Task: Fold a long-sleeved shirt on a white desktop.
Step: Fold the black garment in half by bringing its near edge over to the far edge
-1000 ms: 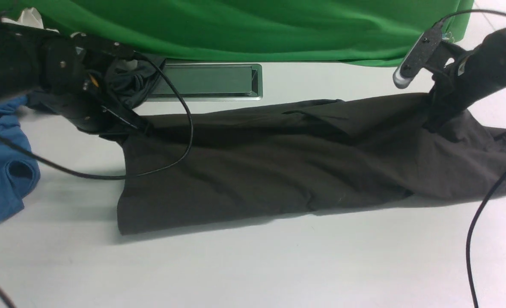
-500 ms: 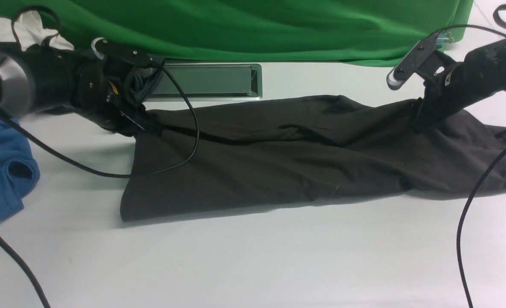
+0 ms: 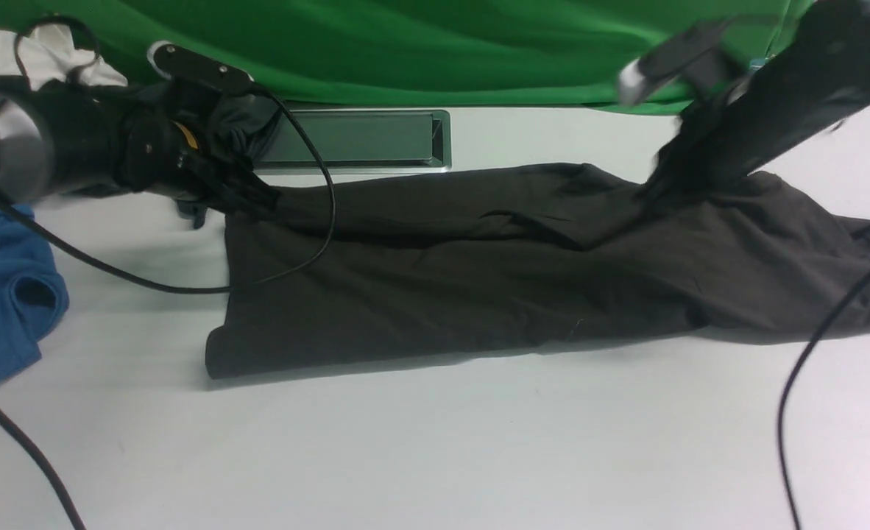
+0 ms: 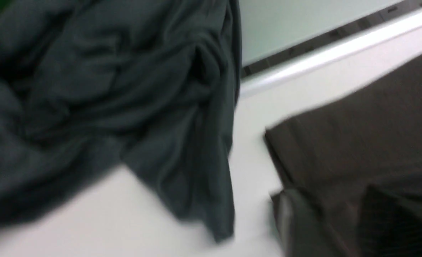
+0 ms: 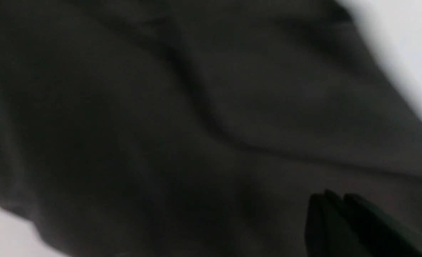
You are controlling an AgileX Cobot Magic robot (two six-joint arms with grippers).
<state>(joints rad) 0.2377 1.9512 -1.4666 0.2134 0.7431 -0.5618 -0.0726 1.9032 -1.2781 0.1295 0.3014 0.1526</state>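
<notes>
Green cloth (image 3: 435,51) hangs behind the white desktop (image 3: 435,456), which fills most of the front view. Across its middle lies the long-sleeved shirt (image 3: 479,280), a dark band with its long axis running left to right and no print showing. Both arms meet its far edge. The left gripper (image 3: 251,200) is at the far left corner. The right gripper (image 3: 663,188) is well along to the right, where the cloth humps up toward it. The shirt thus lies on the robot's side of both tools, so the coming fold probably turns on drawing that far edge toward the near one.

The right jaws are closed, but blur hides whether they pinch cloth. The left jaws are smeared in the wrist view but are partly open; whether they are moving cannot be told. The shirt's right end runs out of frame. A blue garment (image 3: 1,294) lies at the left, and a grey-teal garment (image 4: 107,89) lies just beyond the left gripper.
</notes>
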